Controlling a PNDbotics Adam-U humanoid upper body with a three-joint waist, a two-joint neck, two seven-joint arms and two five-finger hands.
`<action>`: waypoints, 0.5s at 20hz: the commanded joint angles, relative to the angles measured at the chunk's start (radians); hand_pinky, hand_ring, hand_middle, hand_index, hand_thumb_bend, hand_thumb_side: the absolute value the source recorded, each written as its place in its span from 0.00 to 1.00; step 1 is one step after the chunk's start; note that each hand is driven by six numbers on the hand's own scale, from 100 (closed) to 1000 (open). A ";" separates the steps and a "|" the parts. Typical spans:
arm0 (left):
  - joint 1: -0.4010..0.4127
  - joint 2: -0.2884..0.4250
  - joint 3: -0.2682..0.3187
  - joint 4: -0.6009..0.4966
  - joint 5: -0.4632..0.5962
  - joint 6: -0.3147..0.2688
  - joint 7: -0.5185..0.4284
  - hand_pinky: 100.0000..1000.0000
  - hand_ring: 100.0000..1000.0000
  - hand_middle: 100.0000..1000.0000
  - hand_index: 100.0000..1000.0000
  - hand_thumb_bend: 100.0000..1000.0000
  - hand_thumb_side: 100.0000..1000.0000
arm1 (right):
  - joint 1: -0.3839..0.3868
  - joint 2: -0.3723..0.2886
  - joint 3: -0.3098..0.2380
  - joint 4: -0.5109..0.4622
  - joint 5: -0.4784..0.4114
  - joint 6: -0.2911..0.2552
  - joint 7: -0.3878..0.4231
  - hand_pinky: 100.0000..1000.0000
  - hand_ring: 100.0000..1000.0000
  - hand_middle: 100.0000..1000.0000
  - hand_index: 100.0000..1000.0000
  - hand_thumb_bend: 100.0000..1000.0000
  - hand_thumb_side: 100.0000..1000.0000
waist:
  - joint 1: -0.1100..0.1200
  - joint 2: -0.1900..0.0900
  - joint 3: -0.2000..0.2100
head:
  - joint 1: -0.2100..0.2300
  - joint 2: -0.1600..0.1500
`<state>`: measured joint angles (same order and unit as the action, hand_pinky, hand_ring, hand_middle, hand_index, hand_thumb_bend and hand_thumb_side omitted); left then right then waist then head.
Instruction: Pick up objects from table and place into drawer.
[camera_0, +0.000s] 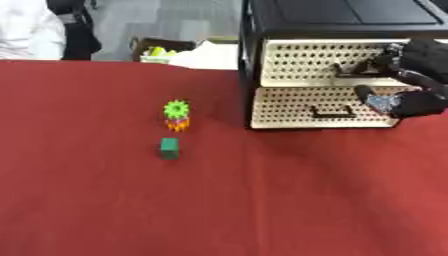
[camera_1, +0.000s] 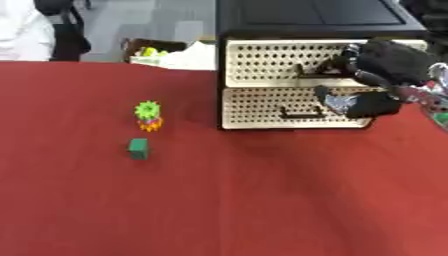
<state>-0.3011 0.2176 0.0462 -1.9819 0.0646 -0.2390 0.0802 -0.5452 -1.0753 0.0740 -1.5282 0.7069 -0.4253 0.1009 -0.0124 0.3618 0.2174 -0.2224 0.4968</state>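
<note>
The robot's black right hand (camera_1: 385, 75) reaches in from the right side and sits against the front of a black-framed cabinet with two cream perforated drawers (camera_0: 319, 107) standing at the far right of the red cloth-covered table (camera_0: 219, 200). Its fingers (camera_1: 346, 62) are curled at the dark handle of the upper drawer (camera_0: 346, 70); whether they actually close round that handle I cannot tell. Its thumb (camera_1: 337, 102) hangs lower, in front of the right end of the lower drawer (camera_0: 297, 107), whose own dark handle (camera_0: 332, 113) lies just beside it, untouched. Both drawers look shut, their fronts flush with the frame.

The things to be moved lie well apart from the cabinet, left of it, towards the middle of the table. A small toy with a bright green toothed, gear-like top over an orange base (camera_0: 177, 116) stands upright. Just nearer the front edge of the table, close to it but apart, rests a small dark green block (camera_0: 169, 148). Neither is touched by anything.

The left hand shows in neither view.

Beyond the far edge of the table stands a brown open box with something yellow-green inside (camera_0: 157, 50).
</note>
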 joint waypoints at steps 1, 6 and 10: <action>-0.010 0.010 0.001 -0.018 0.001 -0.004 -0.004 0.69 0.68 0.64 0.72 0.00 0.88 | -0.008 -0.028 -0.014 0.011 0.004 0.003 -0.017 0.00 0.00 0.00 0.73 0.00 1.00 | 0.001 -0.015 0.001 | -0.001 -0.013; -0.009 0.011 0.000 -0.018 0.001 -0.003 -0.004 0.69 0.69 0.64 0.72 0.00 0.88 | -0.004 -0.032 -0.014 -0.011 0.013 0.005 -0.034 0.00 0.00 0.00 0.69 0.00 1.00 | 0.000 -0.020 -0.005 | 0.000 -0.008; -0.008 0.012 0.000 -0.018 0.002 -0.002 -0.005 0.69 0.69 0.64 0.72 0.00 0.88 | 0.006 -0.035 -0.011 -0.034 0.017 0.009 -0.050 0.00 0.00 0.00 0.64 0.00 1.00 | 0.000 -0.024 -0.006 | 0.000 -0.008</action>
<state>-0.3010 0.2176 0.0461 -1.9819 0.0656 -0.2403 0.0777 -0.5339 -1.0753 0.0742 -1.5406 0.7164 -0.4157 0.0589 -0.0120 0.3612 0.2134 -0.2224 0.4962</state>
